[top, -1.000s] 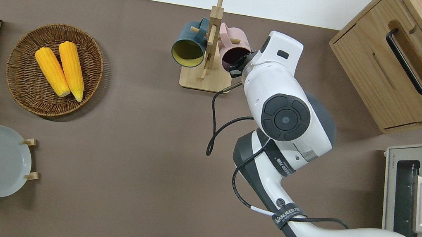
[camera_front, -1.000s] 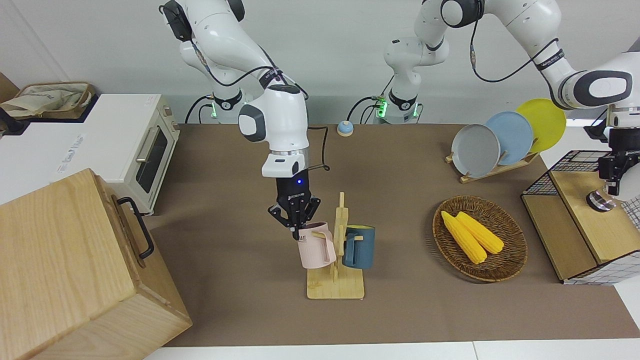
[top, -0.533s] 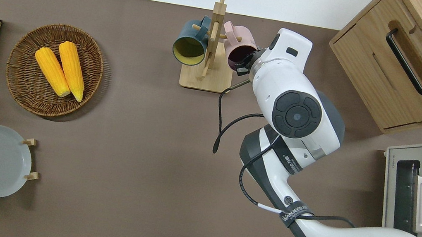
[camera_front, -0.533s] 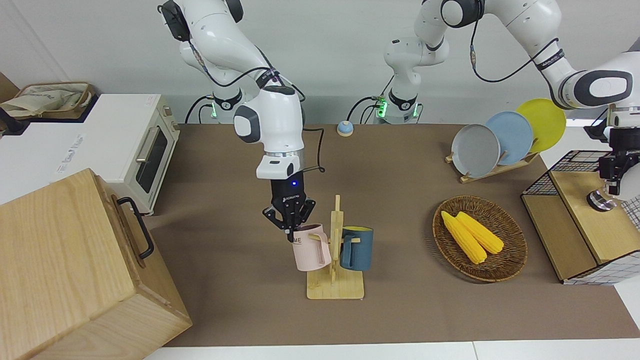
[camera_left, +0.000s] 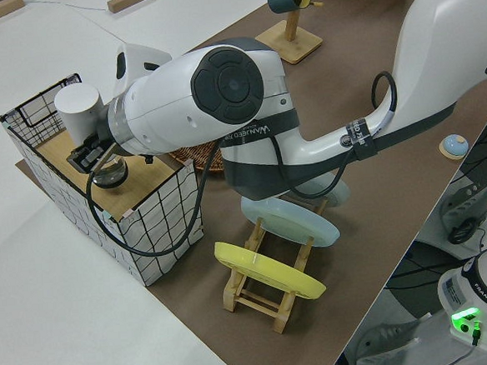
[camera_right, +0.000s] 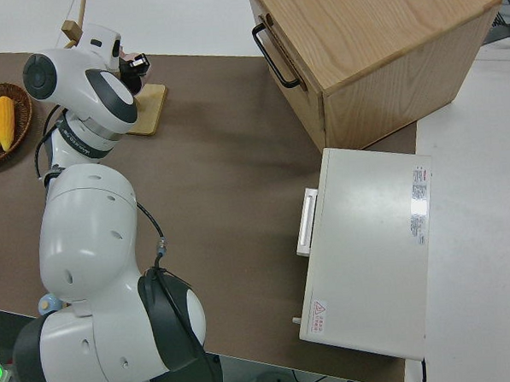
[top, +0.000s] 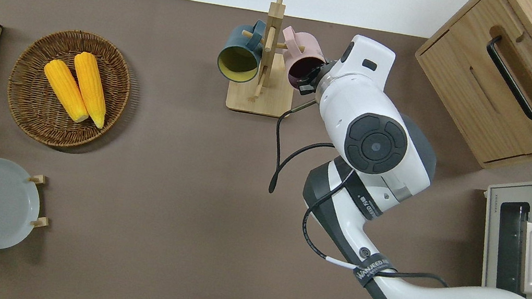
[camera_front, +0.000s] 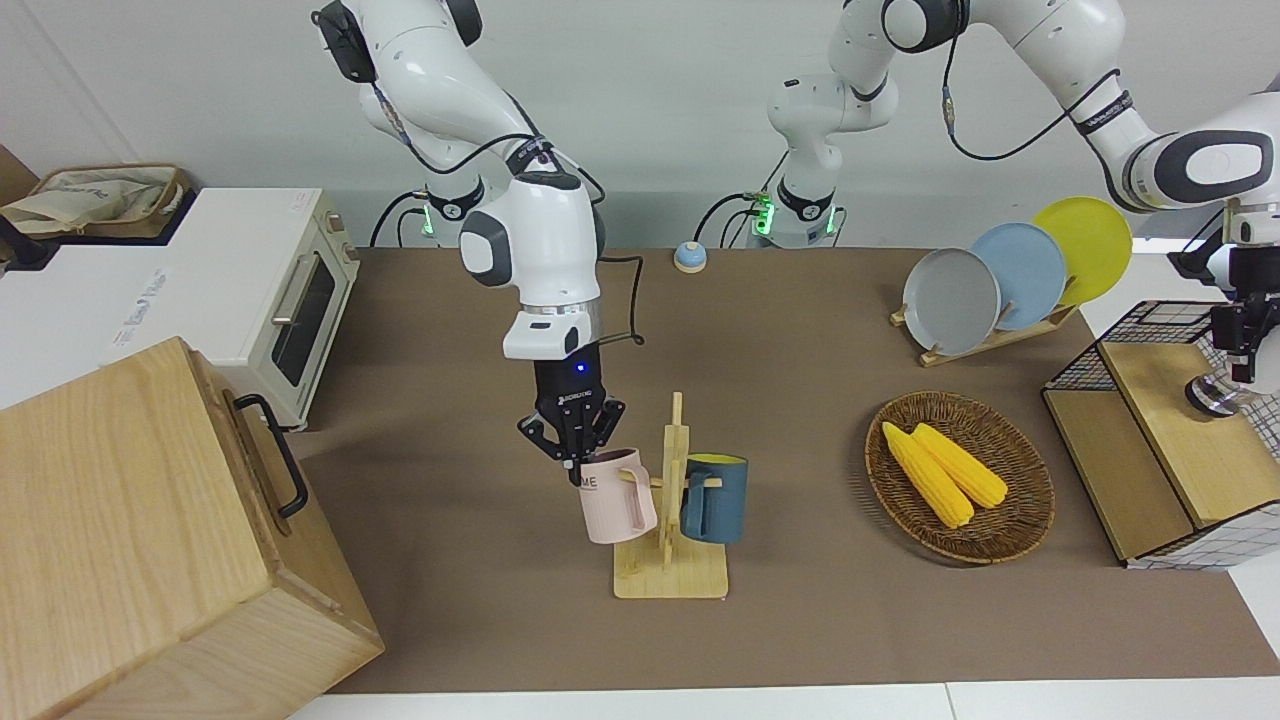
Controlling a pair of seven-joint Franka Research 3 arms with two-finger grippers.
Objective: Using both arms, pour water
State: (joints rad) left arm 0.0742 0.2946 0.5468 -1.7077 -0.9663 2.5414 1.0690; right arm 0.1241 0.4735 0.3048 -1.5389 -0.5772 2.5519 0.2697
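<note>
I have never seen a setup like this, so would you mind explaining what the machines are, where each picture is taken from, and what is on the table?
These are two white robot arms fixed at one edge of a brown table. The front view faces them, the overhead view looks straight down, and the two side views sit near each arm.

The right gripper is shut on the rim of the pink mug, which hangs on a wooden mug rack beside a blue mug. The left gripper is over a wire-sided wooden crate at the table's end, above a round metal object; whether it grips anything is unclear.

Also there: a basket holding two corn cobs, plates in a stand, a toaster oven and a wooden cabinet.
</note>
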